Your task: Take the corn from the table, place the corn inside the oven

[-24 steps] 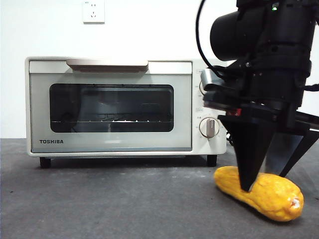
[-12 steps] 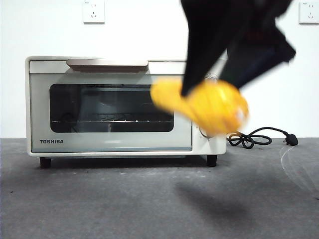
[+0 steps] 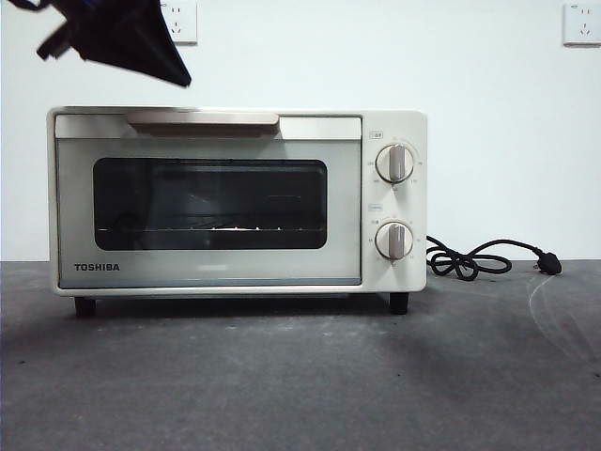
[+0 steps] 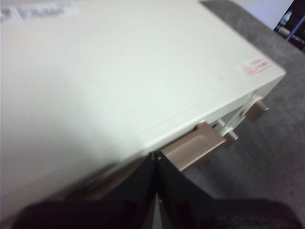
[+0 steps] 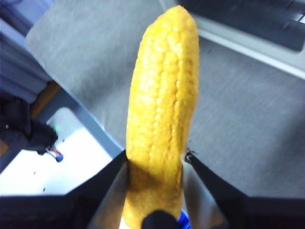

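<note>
The corn [image 5: 162, 95], a bumpy yellow cob, shows only in the right wrist view. My right gripper [image 5: 156, 153] is shut on its lower part and holds it in the air above the grey table [image 5: 248, 133]. Neither shows in the front view. The cream-white oven [image 3: 235, 202] stands on the table [image 3: 282, 376] with its door closed. My left gripper [image 4: 155, 162] is shut with nothing in it, just above the oven's top [image 4: 119, 71] by the bar handle [image 4: 198, 143]. In the front view it is the black tip [image 3: 117, 38] at the upper left.
The oven's black cord and plug [image 3: 479, 258] lie on the table to its right. Two knobs [image 3: 394, 202] sit on the oven's right side. The table's edge and a light floor area [image 5: 52, 162] show below the corn.
The right gripper lifted the corn off the table, carried it up and left, and left the front view. A black gripper tip now shows at the upper left.
</note>
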You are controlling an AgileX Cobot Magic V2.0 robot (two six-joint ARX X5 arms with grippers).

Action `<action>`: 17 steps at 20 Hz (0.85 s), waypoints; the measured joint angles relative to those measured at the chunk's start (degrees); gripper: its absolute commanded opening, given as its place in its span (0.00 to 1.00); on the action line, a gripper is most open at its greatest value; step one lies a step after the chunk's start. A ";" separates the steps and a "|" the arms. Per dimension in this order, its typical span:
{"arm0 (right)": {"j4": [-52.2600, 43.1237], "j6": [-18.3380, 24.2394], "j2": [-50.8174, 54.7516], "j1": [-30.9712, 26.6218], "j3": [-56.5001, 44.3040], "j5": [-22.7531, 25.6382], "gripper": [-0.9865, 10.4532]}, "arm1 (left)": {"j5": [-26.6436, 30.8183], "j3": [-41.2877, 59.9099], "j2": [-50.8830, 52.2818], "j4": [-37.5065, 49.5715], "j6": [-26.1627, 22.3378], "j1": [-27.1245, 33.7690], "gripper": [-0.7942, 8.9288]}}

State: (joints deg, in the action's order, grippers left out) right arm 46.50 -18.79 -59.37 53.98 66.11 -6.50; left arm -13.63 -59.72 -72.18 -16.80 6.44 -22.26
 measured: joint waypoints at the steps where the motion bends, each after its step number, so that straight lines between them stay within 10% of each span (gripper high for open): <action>1: 0.83 0.22 0.04 0.00 1.25 0.81 0.08 | 0.00 0.00 -0.50 -0.17 0.00 0.00 0.08; 17: 4.44 4.90 0.04 0.00 12.17 8.07 0.08 | -0.33 -1.01 -1.40 -7.61 -0.02 -0.76 0.08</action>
State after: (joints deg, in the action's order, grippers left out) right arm 50.94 -13.89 -59.33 53.98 78.28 1.56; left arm -13.96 -60.73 -73.58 -24.40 6.42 -23.03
